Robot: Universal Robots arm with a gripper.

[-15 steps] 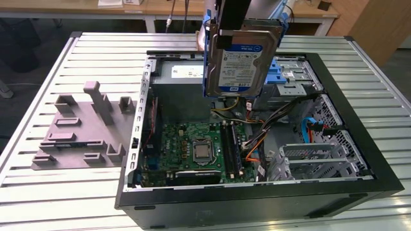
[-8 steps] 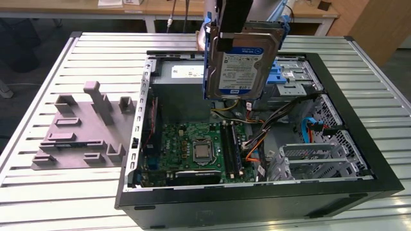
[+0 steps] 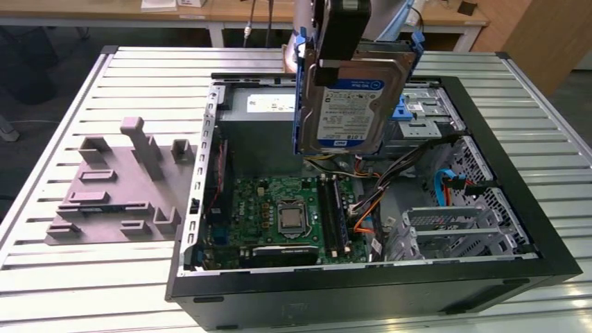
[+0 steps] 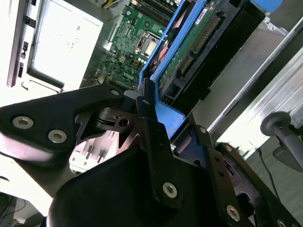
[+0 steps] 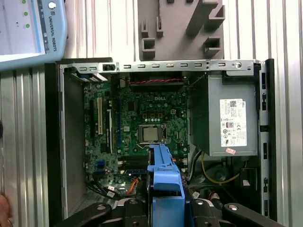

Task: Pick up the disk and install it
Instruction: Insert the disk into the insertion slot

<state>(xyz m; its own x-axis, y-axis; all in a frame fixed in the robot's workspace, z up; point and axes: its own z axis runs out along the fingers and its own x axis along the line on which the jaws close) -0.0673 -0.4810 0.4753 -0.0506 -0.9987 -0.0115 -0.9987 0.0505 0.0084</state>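
Observation:
The disk hangs on edge above the open computer case, label side towards the exterior camera, with its blue carrier frame along the edges. My gripper comes down from above and is shut on the disk's upper part. In the second wrist view the black fingers clamp the blue frame of the disk, whose green circuit-board side shows. In the first wrist view the gripper holds the disk's blue frame over the motherboard.
Inside the case lie the motherboard, a grey power supply box with a white sticker, loose cables and a silver drive cage with a blue latch. A grey fixture block stands on the slatted table.

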